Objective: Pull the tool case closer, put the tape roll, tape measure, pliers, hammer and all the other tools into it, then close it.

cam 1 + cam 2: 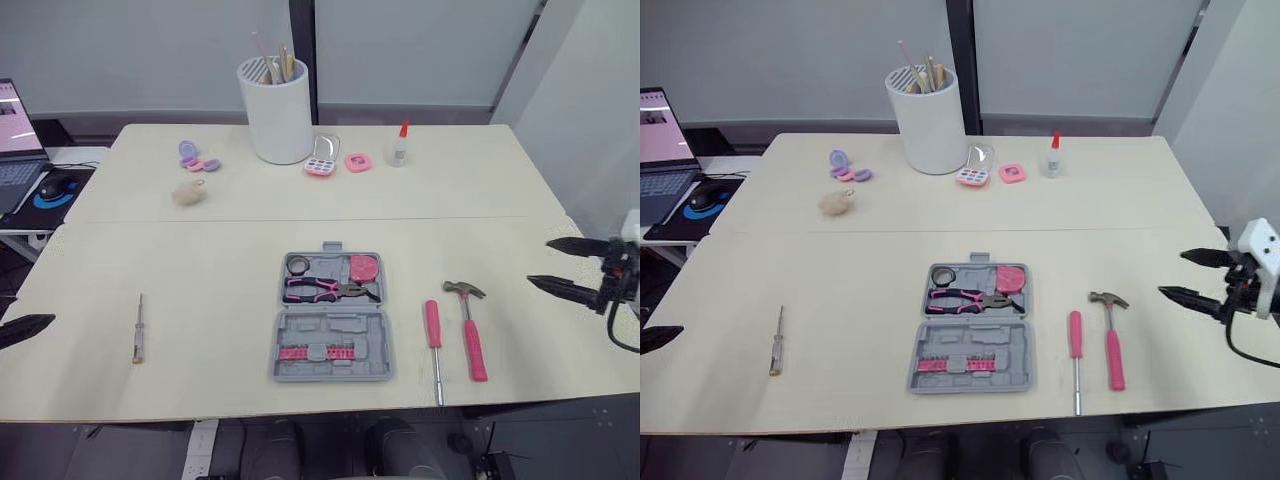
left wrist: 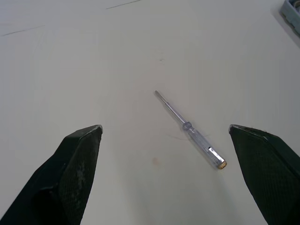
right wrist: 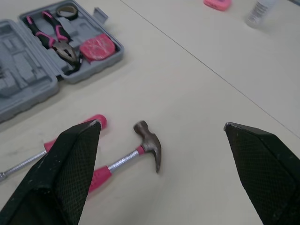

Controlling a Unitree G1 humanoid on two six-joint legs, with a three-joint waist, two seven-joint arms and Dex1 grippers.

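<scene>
Where the tool case (image 1: 335, 326) lies: in the middle of the table (image 1: 200, 250), near the front edge, open and flat with both halves facing up.
Far half of the case: the tape roll (image 1: 298, 264) sits in the left corner and the pink tape measure (image 1: 363, 268) in the right corner. The pliers (image 1: 325, 290) lie across just in front of them.
Near half of the case: a row of pink bits (image 1: 315, 352) sits in its slot.
Hammer (image 1: 469, 325): on the table to the right of the case and apart from it. Its head points to the far side and its pink handle to the front edge.
Pink-handled driver (image 1: 434, 345): just beside the hammer, between it and the case, almost parallel to it. I cannot tell if they touch.
Small screwdriver (image 1: 138, 333): alone on the table, well apart from the case on the left.
Left gripper (image 2: 165, 127): fingers spread wide, nothing between them. It hangs at the left edge of the table, to the left of the small screwdriver.
Right gripper (image 3: 161, 124): fingers spread wide, holding nothing. It is at the right edge of the table, beyond the hammer, facing the hammer head.
Far side of the table: a white cup (image 1: 277, 110) with sticks and a glue bottle (image 1: 400, 145).
</scene>
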